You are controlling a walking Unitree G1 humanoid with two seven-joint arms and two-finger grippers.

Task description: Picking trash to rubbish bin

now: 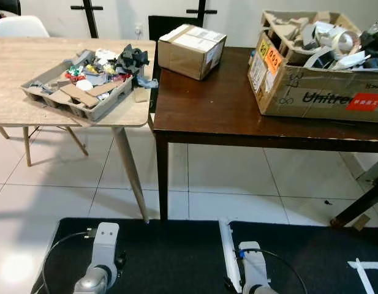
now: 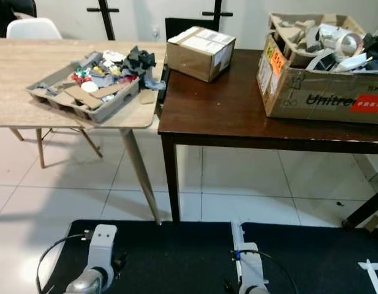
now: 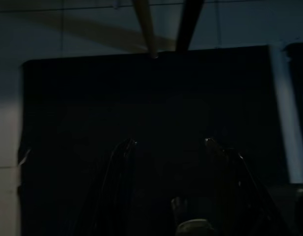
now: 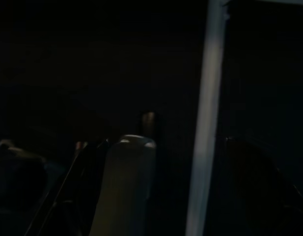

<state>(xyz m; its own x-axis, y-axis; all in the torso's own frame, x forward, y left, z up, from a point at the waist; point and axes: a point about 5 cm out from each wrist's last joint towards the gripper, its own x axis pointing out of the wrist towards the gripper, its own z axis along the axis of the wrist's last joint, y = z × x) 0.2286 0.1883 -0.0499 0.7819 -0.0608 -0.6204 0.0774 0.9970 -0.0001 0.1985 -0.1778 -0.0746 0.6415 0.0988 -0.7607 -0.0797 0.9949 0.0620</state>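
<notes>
Nearest the camera, both arms were moving over the black mat (image 1: 176, 251). Left gripper (image 3: 168, 143) looked released, jaws apart, tho the wrist view was v. dark; right gripper: can't tell. A grey tray (image 1: 84, 98) heaped w/ trash (image 1: 106, 64) sat at the pale counter's (image 1: 29, 61) right front corner. On the dark counter (image 1: 238, 110): small carton (image 1: 192, 49) at back-left corner, big scrap-filled box (image 1: 317, 67) at right edge.

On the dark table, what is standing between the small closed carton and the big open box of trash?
Nothing: between the small closed carton and the big open box the dark table is bare wood, as both eye views show.
</notes>
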